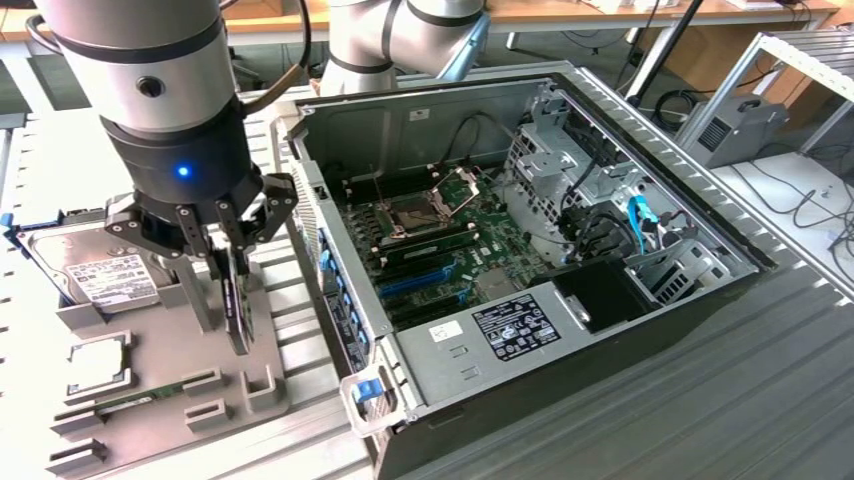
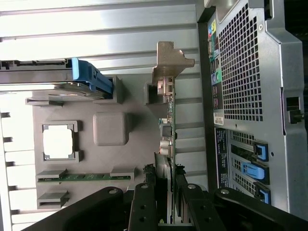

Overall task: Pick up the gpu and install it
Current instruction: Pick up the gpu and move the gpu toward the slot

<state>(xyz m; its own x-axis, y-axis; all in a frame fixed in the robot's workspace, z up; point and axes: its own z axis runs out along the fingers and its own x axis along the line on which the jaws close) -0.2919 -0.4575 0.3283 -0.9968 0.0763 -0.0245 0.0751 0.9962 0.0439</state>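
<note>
Exterior view, gripper: we see the gripper point(image 1: 224, 262) at nine o'clock of the frame, fingers pinched on the gpu point(image 1: 240, 305).
Exterior view, gpu: it stands on edge over the grey tray point(image 1: 167, 345), with the open computer case point(image 1: 534, 250) at its three o'clock.
Wrist view, grip: we see both fingers point(image 2: 144, 207) clamping the gpu point(image 2: 169, 120) edge-on, its silver bracket point(image 2: 168, 60) pointing away from the gripper.

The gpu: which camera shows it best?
The wrist view: the gpu shows edge-on along its length, silver bracket included. In the exterior view it is a dark sliver partly behind the end effector.
</note>
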